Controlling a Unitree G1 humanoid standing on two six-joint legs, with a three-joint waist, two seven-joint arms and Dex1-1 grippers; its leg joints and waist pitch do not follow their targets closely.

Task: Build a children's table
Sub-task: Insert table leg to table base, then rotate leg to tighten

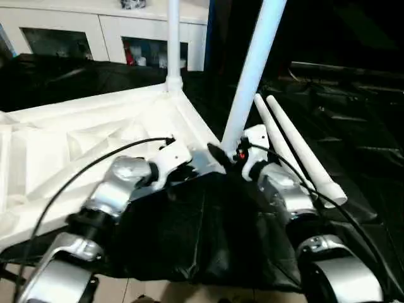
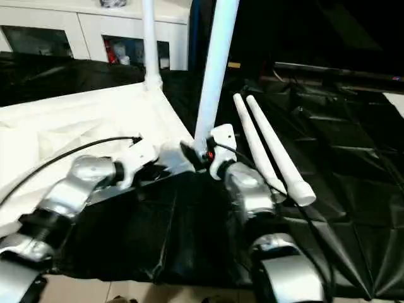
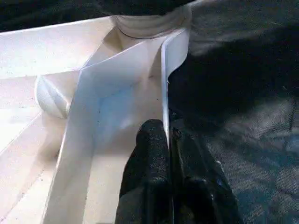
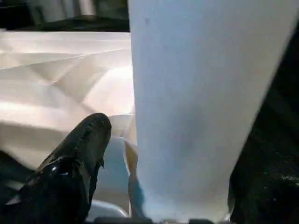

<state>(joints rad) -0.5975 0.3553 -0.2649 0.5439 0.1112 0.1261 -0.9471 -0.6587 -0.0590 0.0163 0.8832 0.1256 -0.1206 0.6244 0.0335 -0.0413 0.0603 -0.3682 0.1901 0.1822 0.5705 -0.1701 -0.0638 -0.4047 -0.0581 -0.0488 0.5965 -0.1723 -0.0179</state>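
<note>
Nearest, two silver forearms reaching forward over a worktop draped in crumpled black sheeting (image 1: pixel 189 246). At the left, the left claw (image 3: pixel 169 154) pinched shut on the thin side wall of the upturned white tabletop (image 1: pixel 76 145), one black finger on each face of that rim, near the tabletop's near right corner. At the right, the right claw (image 1: pixel 232 154) up against the foot of a white leg (image 1: pixel 252 69) standing in that corner's socket and leaning slightly; one black finger (image 4: pixel 79 154) seen beside the leg with a gap to it, the other hidden, the claw open and not gripping the leg. Just right of that claw, two more loose legs (image 1: pixel 297 154) lying side by side on the black sheeting, tapering away toward the far side. Ribbed underside of the tabletop facing up, spreading toward the left edge. Farther back, another leg (image 1: pixel 173 38) upright in the tabletop's far right corner socket. Beyond, a white cabinet (image 1: pixel 101 35) with glass doors along the back wall; dark, unlit room to the right.
</note>
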